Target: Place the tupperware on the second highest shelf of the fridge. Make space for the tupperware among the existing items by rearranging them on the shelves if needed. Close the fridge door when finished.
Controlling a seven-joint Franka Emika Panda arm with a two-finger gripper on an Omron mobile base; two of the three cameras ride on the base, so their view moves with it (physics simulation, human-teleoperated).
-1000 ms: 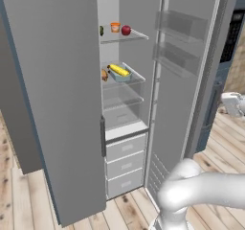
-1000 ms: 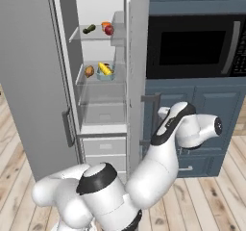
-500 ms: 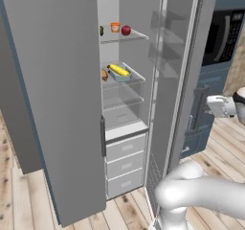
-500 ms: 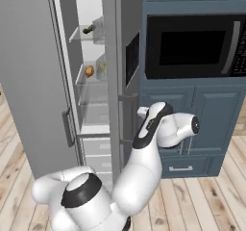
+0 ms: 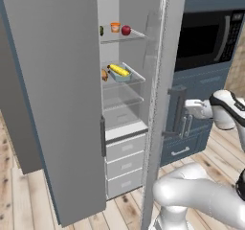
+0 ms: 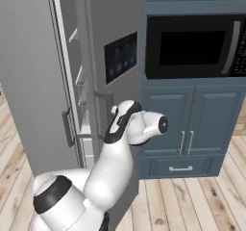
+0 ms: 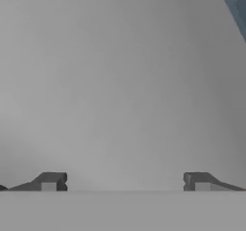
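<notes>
The pale teal tupperware with its yellow piece rests on the second highest shelf of the fridge, beside a brown lump. On the top shelf stand an orange cup, a red apple and a green piece. The fridge door with the display panel stands partly shut. My gripper is open and empty, right at the door's grey outer face, next to the handle.
The plain grey door is shut at the left. White drawers sit below the shelves. A black microwave and dark blue cabinets stand right of the fridge. Wooden floor lies in front.
The display door has swung from wide open to partly shut. My arm has moved left with it, the gripper staying at its outer face.
</notes>
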